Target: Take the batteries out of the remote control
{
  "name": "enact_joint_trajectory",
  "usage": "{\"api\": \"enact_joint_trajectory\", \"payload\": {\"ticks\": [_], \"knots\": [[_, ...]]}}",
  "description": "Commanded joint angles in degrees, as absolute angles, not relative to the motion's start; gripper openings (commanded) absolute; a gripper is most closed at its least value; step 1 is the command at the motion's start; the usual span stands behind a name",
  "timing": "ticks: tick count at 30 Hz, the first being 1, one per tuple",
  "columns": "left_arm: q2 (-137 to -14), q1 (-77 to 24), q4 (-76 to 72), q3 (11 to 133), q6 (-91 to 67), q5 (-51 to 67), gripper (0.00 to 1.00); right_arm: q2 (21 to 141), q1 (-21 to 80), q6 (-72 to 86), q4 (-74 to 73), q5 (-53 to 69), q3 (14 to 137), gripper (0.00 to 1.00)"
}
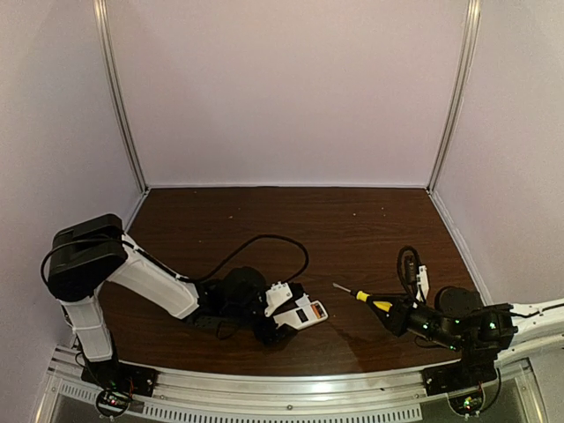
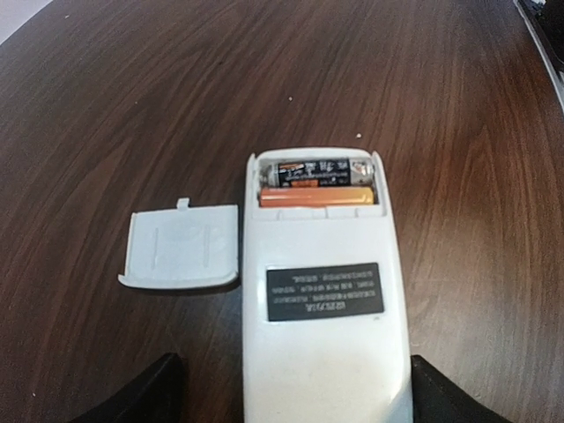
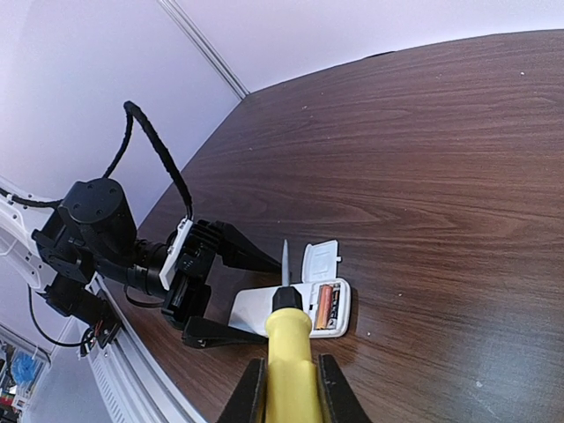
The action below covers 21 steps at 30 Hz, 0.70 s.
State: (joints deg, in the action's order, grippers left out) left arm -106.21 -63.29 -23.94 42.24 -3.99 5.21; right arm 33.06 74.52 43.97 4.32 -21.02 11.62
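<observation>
Left wrist view: straddling the remote control (image 2: pixel 322 352) with the left gripper (image 2: pixel 295 392) spread wide; showing the batteries (image 2: pixel 317 183), orange beside dark, lying in its open compartment, lid (image 2: pixel 181 247) lying just beside. Pinching the yellow screwdriver (image 3: pixel 289 352) in the right gripper (image 3: pixel 293 397). Resting everything on a dark wood table (image 2: pixel 132 106), standing inside pale lilac walls (image 1: pixel 282 88).

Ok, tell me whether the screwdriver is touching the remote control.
Apart. The top external view shows a strip of bare tabletop between the tip of the screwdriver and the remote control.
</observation>
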Motion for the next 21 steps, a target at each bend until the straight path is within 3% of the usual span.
{"api": "enact_joint_trajectory", "payload": {"ticks": [1,13,21], "knots": [[-108.5,-63.3,-20.9,42.6,-4.4,4.4,0.85,32.0,74.3,44.1,4.0,-21.4,10.6,0.0],[-110.5,-63.4,-21.3,43.8,-3.3,5.2,0.76,30.4,74.3,44.3,2.9,-21.4,10.3,0.0],[-110.0,-64.0,-20.4,44.4,-3.0,3.9,0.45,29.6,74.4,44.2,2.3,-21.4,10.2,0.0]]}}
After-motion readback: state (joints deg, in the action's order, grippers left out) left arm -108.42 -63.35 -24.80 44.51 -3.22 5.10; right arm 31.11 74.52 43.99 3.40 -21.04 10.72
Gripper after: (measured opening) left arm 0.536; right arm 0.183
